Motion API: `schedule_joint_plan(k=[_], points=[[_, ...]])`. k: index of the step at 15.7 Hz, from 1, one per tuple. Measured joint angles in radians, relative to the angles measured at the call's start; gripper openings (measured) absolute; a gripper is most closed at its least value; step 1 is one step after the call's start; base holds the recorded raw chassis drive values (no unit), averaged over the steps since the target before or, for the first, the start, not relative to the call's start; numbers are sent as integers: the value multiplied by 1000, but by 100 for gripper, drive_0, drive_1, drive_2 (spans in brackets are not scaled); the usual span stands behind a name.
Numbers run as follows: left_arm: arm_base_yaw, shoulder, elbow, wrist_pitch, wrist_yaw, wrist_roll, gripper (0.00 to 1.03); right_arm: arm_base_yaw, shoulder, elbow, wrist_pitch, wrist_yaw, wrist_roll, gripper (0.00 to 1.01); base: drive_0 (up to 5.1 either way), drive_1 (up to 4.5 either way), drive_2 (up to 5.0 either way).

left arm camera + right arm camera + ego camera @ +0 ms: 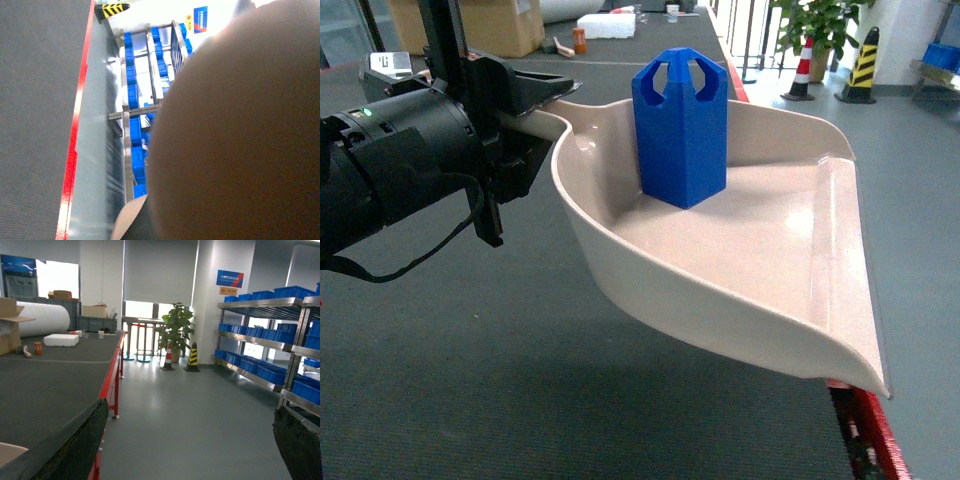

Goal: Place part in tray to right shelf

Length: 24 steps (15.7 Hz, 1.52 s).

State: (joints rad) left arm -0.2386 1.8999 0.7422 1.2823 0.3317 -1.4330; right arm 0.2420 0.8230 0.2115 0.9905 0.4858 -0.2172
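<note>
- Left end effector (525,115) — black, clamped on the handle of the tray (790,230), which it holds up above the dark surface (520,380); the handle's end is hidden inside the grip.
- Right end effector (190,440) — fingers wide apart and holding nothing; seen only in the right wrist view, where the dark fingertips (75,440) frame the lower corners.
- Part (680,125) — stands upright on the tray's floor near the raised back wall, handle loop upward; nothing restrains it.
- Tray attitude — the flat front lip sits lower than the back wall in the head view, so the floor appears to slope toward the open edge.
- Right shelf (272,347) — steel racking carrying blue crates (265,372), well apart across the grey floor (200,410); the part is not yet delivered.
- Left wrist view — mostly blocked by the tray's blurred underside; little can be read from it.
- Risk, judged — the tall, narrow part could topple or slide off the open lip if the tray tips further or the base jolts; the grip on a short handle at one end may let the tray twist; the lip could strike the shelf's front rail on approach.
</note>
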Motion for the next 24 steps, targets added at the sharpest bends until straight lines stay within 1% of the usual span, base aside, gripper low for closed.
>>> schedule_joint_plan(k=[15, 24], points=[[0, 0, 0, -4, 0, 0, 13, 0, 0, 1, 2, 0, 0, 98, 492, -253, -253], [1, 0, 0, -3, 1, 0, 13, 0, 0, 1, -2, 0, 0, 98, 491, -284, -203]])
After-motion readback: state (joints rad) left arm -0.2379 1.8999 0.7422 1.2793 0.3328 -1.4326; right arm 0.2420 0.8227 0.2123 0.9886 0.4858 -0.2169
